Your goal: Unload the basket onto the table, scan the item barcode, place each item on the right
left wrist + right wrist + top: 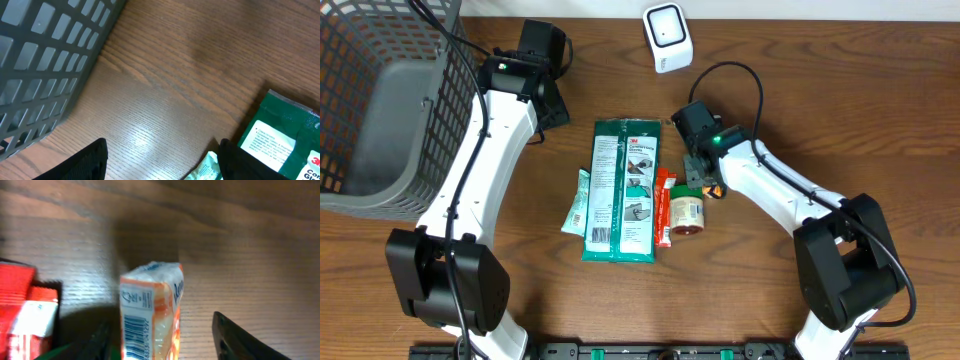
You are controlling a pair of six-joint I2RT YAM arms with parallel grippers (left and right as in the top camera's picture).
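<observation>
An orange-and-white snack packet (150, 305) stands on edge between the fingers of my right gripper (167, 342), its barcode (135, 335) facing the left finger. The left finger (100, 342) is close against the packet, while a gap of bare wood separates it from the right finger (235, 340), so the jaws are open around it. From overhead, the right gripper (701, 180) hovers over that packet (712, 187), just right of the item pile. A white barcode scanner (667, 37) stands at the back. My left gripper (162, 167) is open over bare wood near the basket.
A grey mesh basket (380, 100) fills the left back corner. In the middle lie a green 3M package (625, 190), a pale green pouch (578, 202), a red packet (663, 205) and a small jar-like item (687, 213).
</observation>
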